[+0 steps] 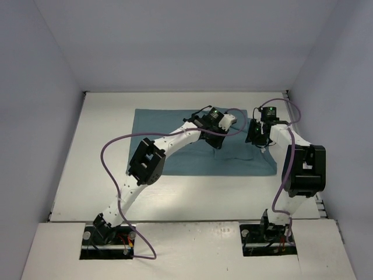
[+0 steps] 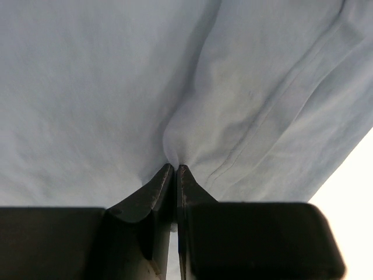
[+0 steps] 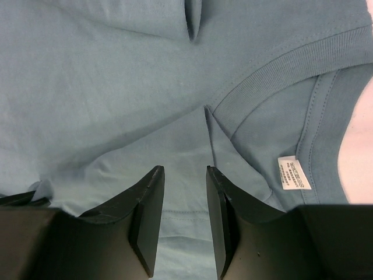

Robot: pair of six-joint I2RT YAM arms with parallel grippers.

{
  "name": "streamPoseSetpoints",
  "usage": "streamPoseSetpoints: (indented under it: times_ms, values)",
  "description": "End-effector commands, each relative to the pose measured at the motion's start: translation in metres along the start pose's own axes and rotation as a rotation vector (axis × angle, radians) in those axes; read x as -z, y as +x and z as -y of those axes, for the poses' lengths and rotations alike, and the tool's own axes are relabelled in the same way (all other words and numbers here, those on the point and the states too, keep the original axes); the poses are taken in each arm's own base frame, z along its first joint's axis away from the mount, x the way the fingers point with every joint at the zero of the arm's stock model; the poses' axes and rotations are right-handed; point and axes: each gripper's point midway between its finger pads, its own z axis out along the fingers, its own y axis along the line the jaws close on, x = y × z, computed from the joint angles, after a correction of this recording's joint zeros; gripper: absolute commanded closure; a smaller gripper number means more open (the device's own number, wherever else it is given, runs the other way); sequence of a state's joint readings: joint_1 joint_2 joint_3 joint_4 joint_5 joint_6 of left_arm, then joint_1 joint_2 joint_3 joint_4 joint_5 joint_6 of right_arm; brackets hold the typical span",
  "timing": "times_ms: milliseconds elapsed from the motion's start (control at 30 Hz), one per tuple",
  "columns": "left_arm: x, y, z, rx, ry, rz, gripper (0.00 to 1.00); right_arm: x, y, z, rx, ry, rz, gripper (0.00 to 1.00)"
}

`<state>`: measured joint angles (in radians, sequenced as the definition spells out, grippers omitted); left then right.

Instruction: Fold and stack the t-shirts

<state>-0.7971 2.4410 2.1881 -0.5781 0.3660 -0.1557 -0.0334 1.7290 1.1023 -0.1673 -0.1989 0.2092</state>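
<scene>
T-shirt point(image 1: 198, 160) first: it lies spread across the middle of the tabletop point(image 1: 105, 134) as a broad teal rectangle, with its collar point(image 3: 280, 70) and white label point(image 3: 292, 173) toward your right arm's side. Your left hand point(image 2: 175, 169) is closed, its tips pinching a small pucker of the fabric near a stitched hem. Your right hand point(image 3: 185, 172) stands partly open just beside the collar, fabric showing in the gap between its jaws, and I see nothing pinched there. By my reading you are early in the job. The cloth looks flat and laid out, and one grip is made, with one side and its sleeve already folded over the body. Whether the other sleeve is already tucked in, I cannot tell from above. What I judge remains is the second grip, the other folds, and setting the finished bundle down as a stack; only one shirt is in view.
</scene>
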Motion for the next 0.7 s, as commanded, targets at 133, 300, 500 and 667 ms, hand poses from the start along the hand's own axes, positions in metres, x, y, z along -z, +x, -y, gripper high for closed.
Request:
streamPoseSetpoints:
  times_ms: [133,300,500,667]
  values:
    - [0.017,-0.052,-0.01,-0.098,-0.009,0.141,0.97,0.001,-0.034,-0.003,0.018,-0.006,0.095,0.71]
    - [0.009,-0.047,-0.018,-0.096,-0.025,0.126,0.97,-0.004,-0.042,-0.003,0.022,0.001,0.104,0.72]
    - [0.004,-0.039,-0.027,-0.066,-0.037,0.107,0.96,-0.016,-0.043,-0.003,0.051,-0.009,0.085,0.7]
    - [0.008,-0.041,-0.026,-0.061,-0.034,0.112,0.96,-0.024,-0.042,-0.003,0.072,-0.022,0.068,0.7]
